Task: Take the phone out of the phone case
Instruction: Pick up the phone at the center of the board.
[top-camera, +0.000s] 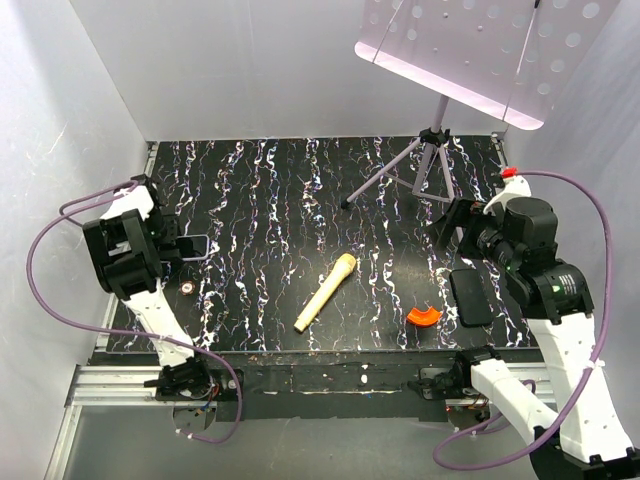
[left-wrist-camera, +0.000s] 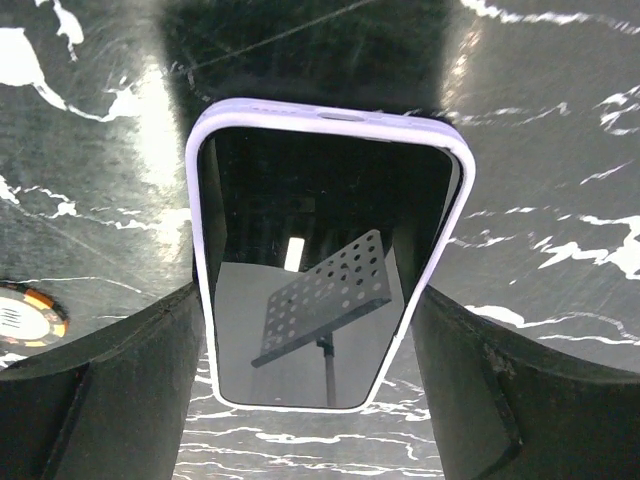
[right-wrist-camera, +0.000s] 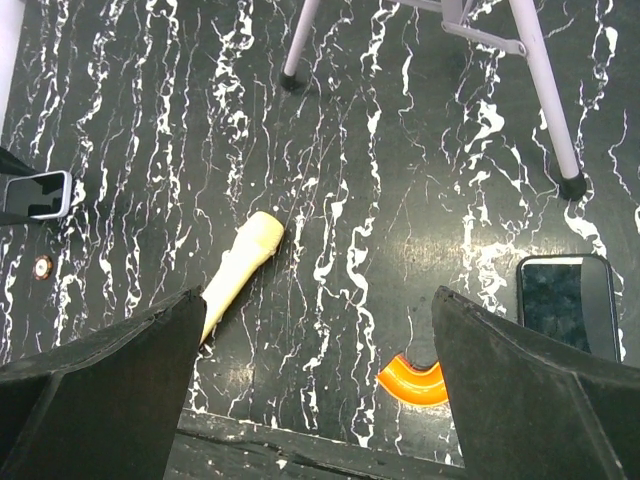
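The phone (left-wrist-camera: 300, 200) is lying screen-up on the left side of the desk (top-camera: 270, 190), seated in the lavender phone case (left-wrist-camera: 330, 118). I'm straddling it with the left pincer (left-wrist-camera: 306, 300), one finger along each long edge, since gripping the shell's sides looks like my best way to steady it. The fingers are sitting right at the rim, and I cannot tell whether they are pinching it or only brushing it. I'm hovering the right pincer (right-wrist-camera: 318, 300) wide apart and empty above the orange curved piece (right-wrist-camera: 410, 382), probably keeping it free to work the phone out.
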